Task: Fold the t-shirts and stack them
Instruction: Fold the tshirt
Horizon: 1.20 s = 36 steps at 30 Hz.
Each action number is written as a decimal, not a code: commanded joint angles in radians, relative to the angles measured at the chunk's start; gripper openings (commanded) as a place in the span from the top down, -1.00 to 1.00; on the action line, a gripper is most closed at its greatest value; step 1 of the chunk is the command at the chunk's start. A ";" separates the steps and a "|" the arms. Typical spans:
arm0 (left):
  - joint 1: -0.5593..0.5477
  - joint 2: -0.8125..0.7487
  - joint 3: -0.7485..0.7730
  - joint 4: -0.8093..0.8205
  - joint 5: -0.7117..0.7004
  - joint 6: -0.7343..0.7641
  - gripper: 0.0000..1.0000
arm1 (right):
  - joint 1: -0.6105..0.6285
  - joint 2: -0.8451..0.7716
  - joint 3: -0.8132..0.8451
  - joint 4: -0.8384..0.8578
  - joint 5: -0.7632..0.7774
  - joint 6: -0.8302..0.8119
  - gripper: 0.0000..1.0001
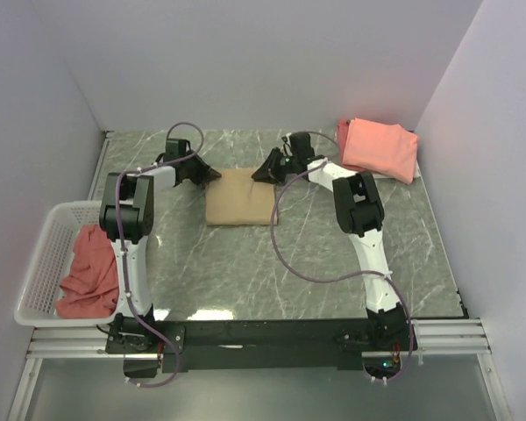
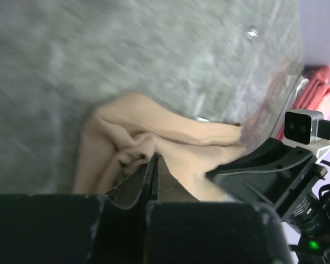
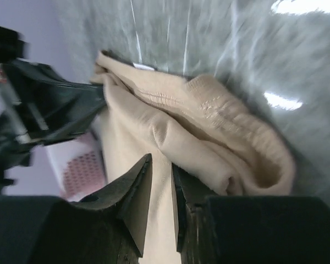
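Lying folded: tan-beige cotton t-shirt (image 1: 238, 196), centre of grey marbled counter (image 1: 333, 254); left claw (image 1: 212, 174) clamped onto its far-left corner; right claw (image 1: 259, 173) narrowly parted astride far-right corner, hold undeterminable; risk: right corner slipping free, lopsided lift undoing fold.

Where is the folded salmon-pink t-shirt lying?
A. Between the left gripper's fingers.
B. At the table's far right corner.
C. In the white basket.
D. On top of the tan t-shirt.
B: the salmon-pink t-shirt lies folded at the far right corner of the table, apart from the tan t-shirt and the white basket.
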 commanded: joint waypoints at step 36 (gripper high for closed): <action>-0.228 -0.239 0.036 -0.361 -0.317 0.083 0.40 | -0.018 -0.225 -0.087 -0.196 0.284 -0.203 -0.20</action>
